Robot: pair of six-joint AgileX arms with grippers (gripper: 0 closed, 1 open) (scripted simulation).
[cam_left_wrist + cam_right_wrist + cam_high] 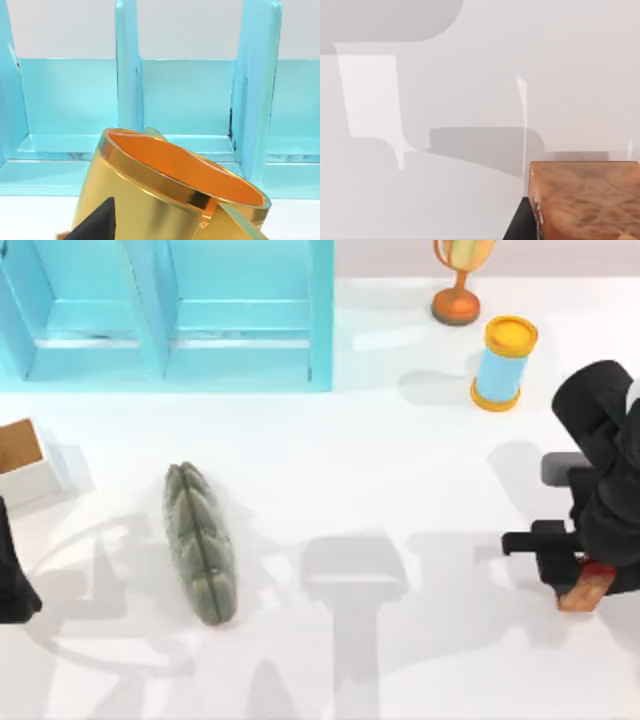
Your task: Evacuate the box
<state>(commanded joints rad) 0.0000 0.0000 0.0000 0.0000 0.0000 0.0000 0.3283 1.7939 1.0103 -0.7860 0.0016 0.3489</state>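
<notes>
The box [22, 462] sits at the far left edge of the tabletop [400, 490], just in front of the blue shelf [170, 310], its brown inside facing up. The left gripper [12, 585] is the nearer one, just in front of the box at the same left edge; in the left wrist view a gold cup-like object [165, 195] sits against one dark finger [97, 222], though I cannot tell how the fingers stand. The right gripper [580, 585] is well apart at the right side, fingers clamped on a reddish-brown block [585, 200]. A grey-green ribbed object [200, 545] lies with its long axis running front to back, right of the box.
</notes>
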